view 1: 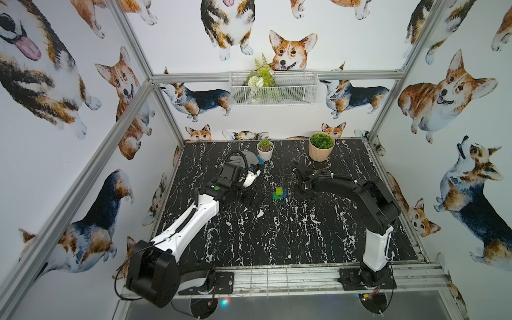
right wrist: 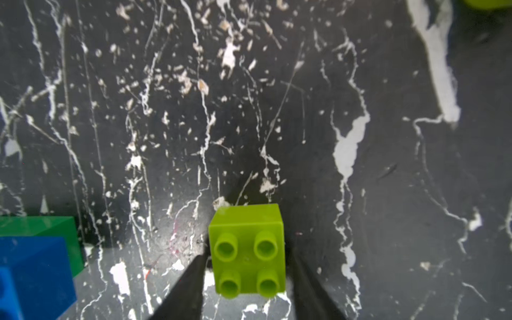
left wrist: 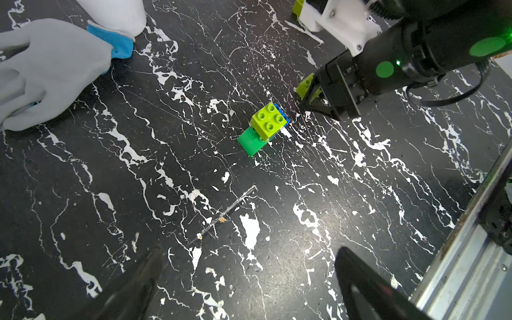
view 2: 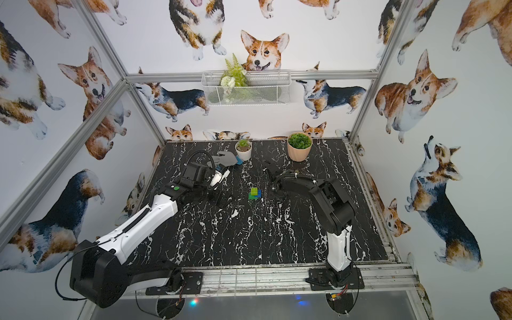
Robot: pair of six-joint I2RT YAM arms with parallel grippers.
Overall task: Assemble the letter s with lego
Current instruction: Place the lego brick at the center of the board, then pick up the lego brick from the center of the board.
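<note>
We found the lego cluster (view 1: 279, 193) near the middle of the black marbled table (view 1: 277, 238), between the two arms. Both top views showed three joined blocks, lime-green on top with blue and darker green beneath. The left gripper (left wrist: 250, 249) hung over bare table short of the cluster, its fingers spread wide with nothing between them. The right gripper (right wrist: 246, 253) sat low, just beside the cluster, and its fingers flanked a separate lime-green brick (right wrist: 246, 221) whose studs faced the camera. The fingers pressed against both of the brick's sides, so we took the jaws as clamped rather than parted. In the top views the dark right wrist hid that brick and those fingers altogether, and only the wrist views gave them. Another lime-green block (left wrist: 298, 6) showed solely at the edge of the wrist views, partly cut off. Toward the back wall a grey glove (view 1: 248, 158) lay against a small white pot (view 1: 265, 151). A larger peach pot (view 1: 321, 149) stood apart on the right arm's side, and a wire basket (view 1: 273, 88) hung above.
</note>
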